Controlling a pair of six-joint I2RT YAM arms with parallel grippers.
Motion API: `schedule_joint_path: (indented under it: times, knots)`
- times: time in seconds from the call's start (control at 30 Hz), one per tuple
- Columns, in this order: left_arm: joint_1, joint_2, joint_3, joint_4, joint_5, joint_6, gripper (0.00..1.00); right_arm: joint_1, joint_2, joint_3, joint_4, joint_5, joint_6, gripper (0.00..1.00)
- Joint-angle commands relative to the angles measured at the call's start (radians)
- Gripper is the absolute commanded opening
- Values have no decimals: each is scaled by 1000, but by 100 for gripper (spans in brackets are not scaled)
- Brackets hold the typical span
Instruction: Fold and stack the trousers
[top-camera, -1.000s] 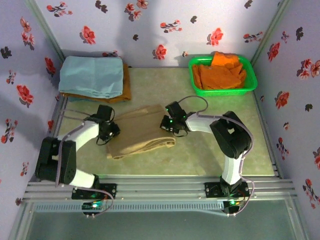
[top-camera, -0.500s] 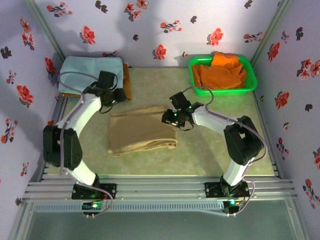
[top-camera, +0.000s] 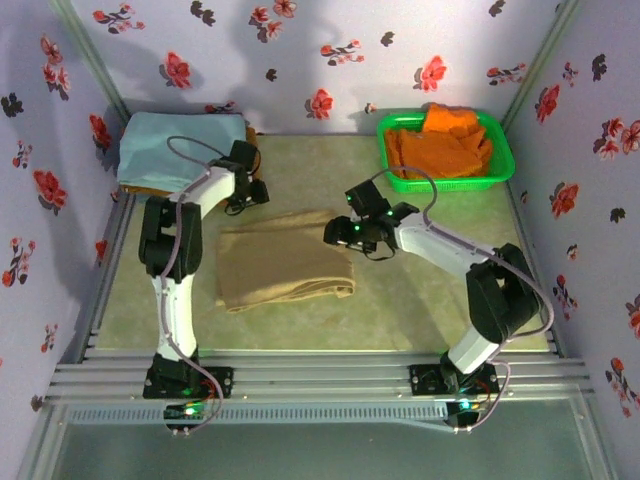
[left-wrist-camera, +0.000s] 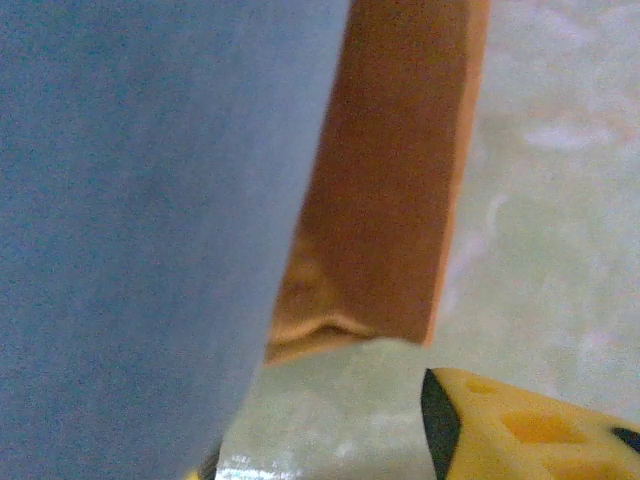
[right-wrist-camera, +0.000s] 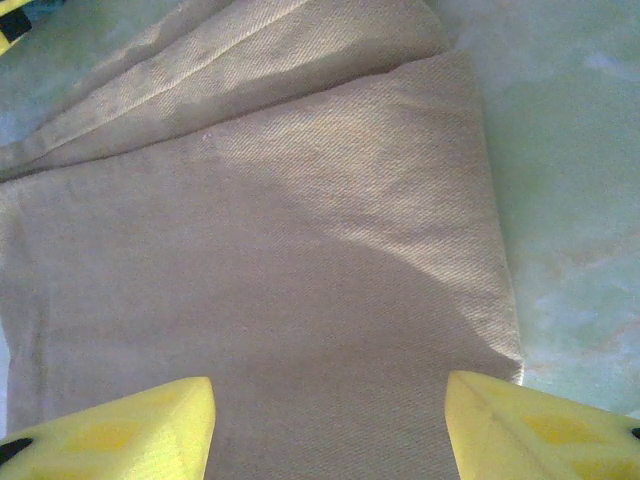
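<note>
Released since a second ago, the right pincer (right-wrist-camera: 330, 425) hovers with fingers spread just over the right end of the trousers (top-camera: 280, 265), likely backing off so the fold stays put. Left pincer (top-camera: 250, 190), likewise released and empty, has swung past the trousers' far-left corner to the light blue cloth (left-wrist-camera: 130, 200) lying on a rust-brown garment (left-wrist-camera: 390, 180), perhaps scouting the stack. Trousers lie folded mid-bench (top-camera: 420, 300), not yet stacked

We look steeply down from above and behind the arm bases (top-camera: 190, 383) over the whole table (top-camera: 420, 300), our left wrist view very near the light blue cloth (left-wrist-camera: 130, 200), our right wrist view close above the trousers (right-wrist-camera: 250, 250), both cloths also in our top view.
</note>
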Motion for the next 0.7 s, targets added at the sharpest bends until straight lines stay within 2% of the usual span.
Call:
schedule_joint_path:
  times: [0.0, 0.23, 0.37, 0.5, 0.67]
  knots:
    - [17, 55, 71, 1, -33, 20, 53, -14, -24, -35, -17, 22, -11, 63]
    - [26, 147, 156, -26, -28, 37, 32, -22, -23, -59, -4, 17, 0, 63]
    - [27, 133, 123, -5, -26, 50, 2, -29, -31, -61, -12, 27, -3, 63]
    - [16, 69, 42, 37, -9, 57, 0, -35, -40, -69, -12, 35, -2, 63]
    - [-74, -49, -91, 131, -16, 50, 0, -44, -47, -83, -1, 41, -2, 63]
